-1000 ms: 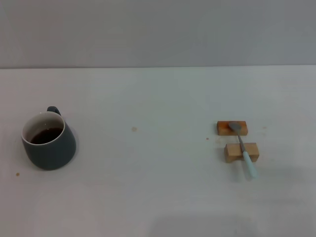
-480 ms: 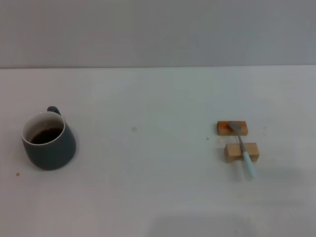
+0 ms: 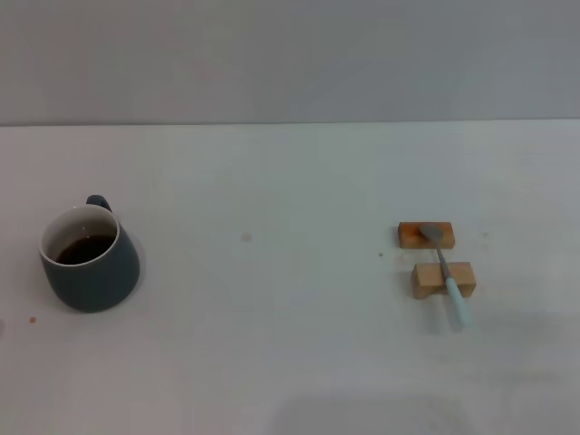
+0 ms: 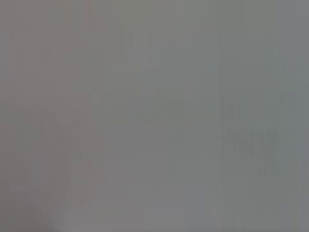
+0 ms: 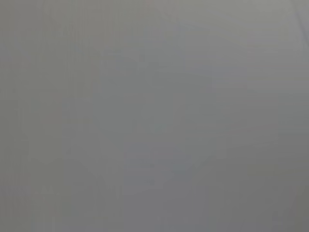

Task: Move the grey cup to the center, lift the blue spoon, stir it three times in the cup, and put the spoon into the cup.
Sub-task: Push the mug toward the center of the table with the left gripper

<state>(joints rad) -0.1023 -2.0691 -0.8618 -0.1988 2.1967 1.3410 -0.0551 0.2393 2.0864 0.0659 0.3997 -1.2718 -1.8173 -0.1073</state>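
On the table's left, the grey cup sits unmoved, blue spoon likewise; neither tool shows.

Muted greys and whites in front of me, with two spots of warm wood.

The cup is dark blue-grey outside and white inside, and the liquid in it is dark brown, almost black. The spoon has a dull grey metal bowl and neck and a pale light-blue handle. The two blocks it lies across are orange-tan wood, the farther one a shade redder than the nearer. The table is plain off-white, unpatterned, with a few tiny brownish specks, one faint near the middle and one reddish beside the cup. The wall behind is flat pale grey. Both my wrist cameras show only plain grey.
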